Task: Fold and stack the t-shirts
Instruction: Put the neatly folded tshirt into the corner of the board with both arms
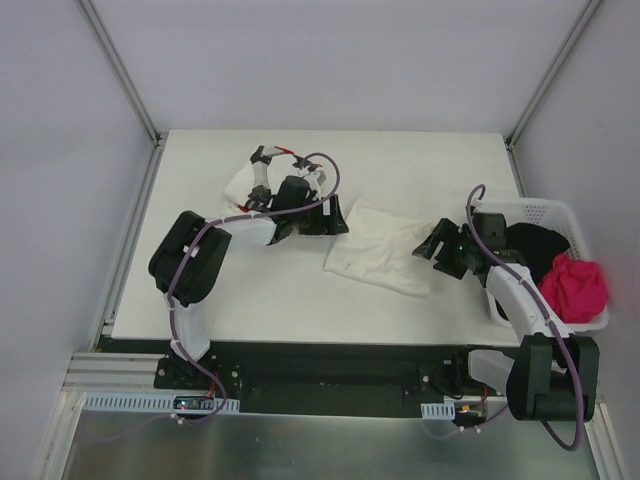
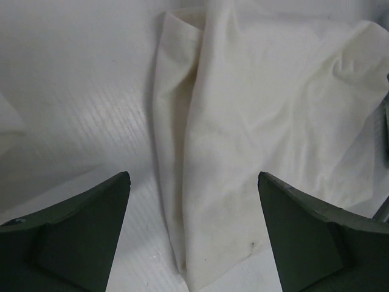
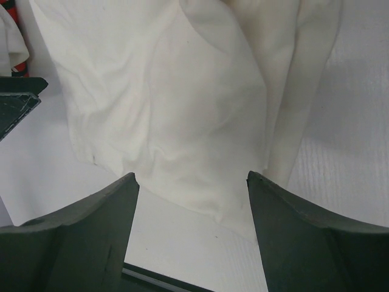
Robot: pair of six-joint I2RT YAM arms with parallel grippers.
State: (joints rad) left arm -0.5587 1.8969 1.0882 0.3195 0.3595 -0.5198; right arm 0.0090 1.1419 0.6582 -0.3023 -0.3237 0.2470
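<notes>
Two grippers flank the cream t-shirt (image 1: pixel 380 250), which lies loosely folded just right of the table (image 1: pixel 250 300) centre. The left gripper (image 1: pixel 337 215) sits at its 10 o'clock corner and the right gripper (image 1: pixel 430 246) at its 3 o'clock edge, both spread wide and holding nothing, probably so each can take one end for a fold. Its long axis runs roughly from 9 to 3 o'clock, dipping slightly toward 4, while the white t-shirt (image 1: pixel 240 185) with red and black trim lies crumpled at 10 o'clock behind the left arm.

Left claw (image 2: pixel 193 177) spread wide, right claw (image 3: pixel 191 176) likewise
</notes>
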